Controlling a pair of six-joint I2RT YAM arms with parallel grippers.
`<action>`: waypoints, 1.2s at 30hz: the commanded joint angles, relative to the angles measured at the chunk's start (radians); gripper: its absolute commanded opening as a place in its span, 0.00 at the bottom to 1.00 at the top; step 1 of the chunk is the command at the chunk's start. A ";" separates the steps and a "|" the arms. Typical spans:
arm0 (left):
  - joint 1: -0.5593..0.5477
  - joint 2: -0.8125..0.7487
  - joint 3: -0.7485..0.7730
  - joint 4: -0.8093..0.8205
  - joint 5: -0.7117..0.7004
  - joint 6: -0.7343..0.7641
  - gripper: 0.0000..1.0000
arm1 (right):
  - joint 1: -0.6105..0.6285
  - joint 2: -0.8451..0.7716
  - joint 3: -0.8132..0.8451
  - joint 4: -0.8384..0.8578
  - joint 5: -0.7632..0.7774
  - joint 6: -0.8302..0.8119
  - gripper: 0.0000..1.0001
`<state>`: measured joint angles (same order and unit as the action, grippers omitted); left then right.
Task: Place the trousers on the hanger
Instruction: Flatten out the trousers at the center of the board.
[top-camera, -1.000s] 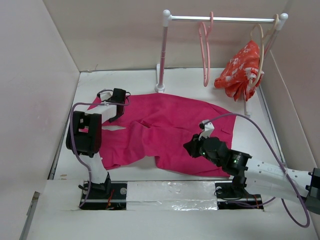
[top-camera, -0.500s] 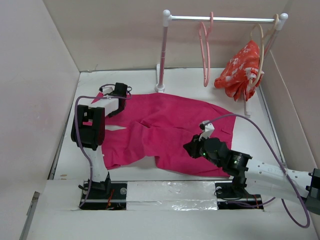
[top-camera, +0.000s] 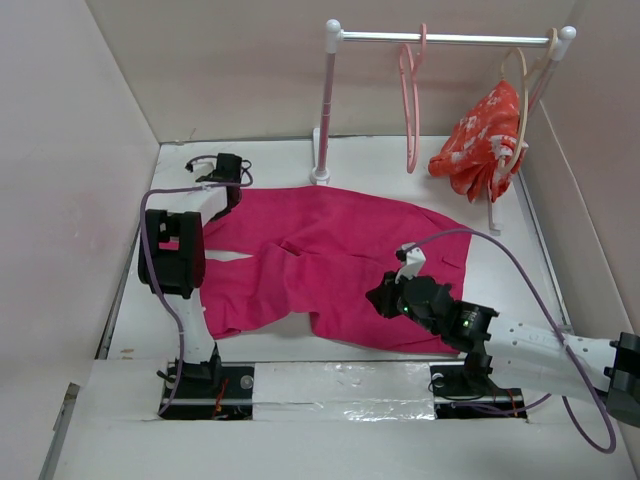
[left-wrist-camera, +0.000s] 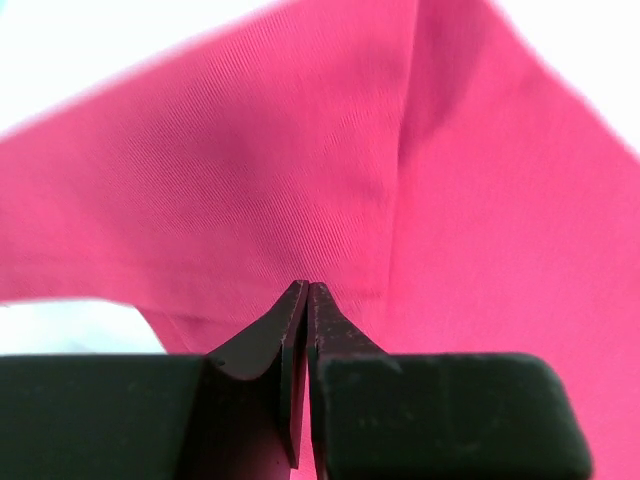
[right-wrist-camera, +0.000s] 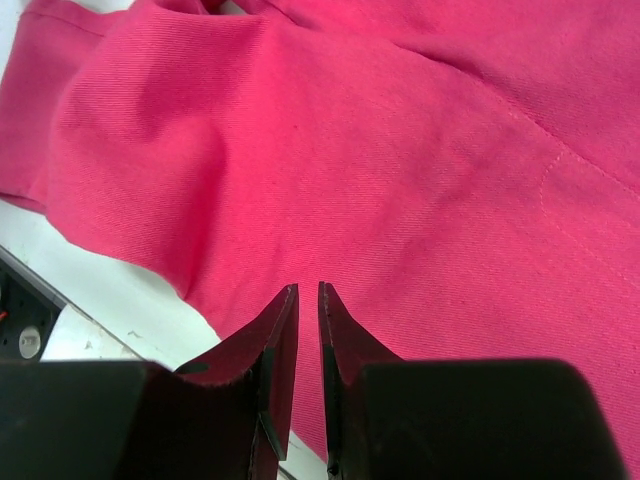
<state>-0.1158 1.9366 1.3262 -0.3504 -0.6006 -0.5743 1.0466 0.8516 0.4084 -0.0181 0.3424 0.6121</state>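
Pink cloth is what this step is about: getting a hold on the trousers (top-camera: 330, 240), which lie spread flat on the white tabletop (top-camera: 270, 155) between the two arms. The hanger (top-camera: 408, 110) hangs bare on the rail (top-camera: 450, 38) at the back, well apart from the trousers.

The left hand (left-wrist-camera: 305, 290) reaches far out to the back left corner of the cloth and points down. Its fingers (left-wrist-camera: 265, 345) are squeezed tight together, and the cloth looks loose beneath the tips, so I think it has not yet pinched that corner.

The right hand (right-wrist-camera: 308, 290) sits low over the near side of the trousers, tipped down. There is only a thin gap between its fingers (right-wrist-camera: 275, 340), and I cannot tell if any cloth is caught there.

Next, I think, both hands need a good hold, then must lift the cloth and carry it to the hanger without letting it slip
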 joint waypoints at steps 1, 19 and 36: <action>0.047 -0.077 0.068 -0.025 -0.058 0.065 0.00 | -0.008 -0.005 -0.006 0.041 0.035 0.017 0.19; 0.015 0.016 0.067 -0.015 0.245 0.222 0.38 | -0.017 0.035 -0.003 0.072 0.023 0.006 0.20; 0.015 0.053 0.090 -0.058 0.116 0.191 0.00 | -0.036 -0.023 -0.033 0.056 0.020 0.005 0.20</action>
<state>-0.1047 2.0090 1.3888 -0.3645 -0.4522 -0.3698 1.0195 0.8417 0.3767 0.0032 0.3466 0.6209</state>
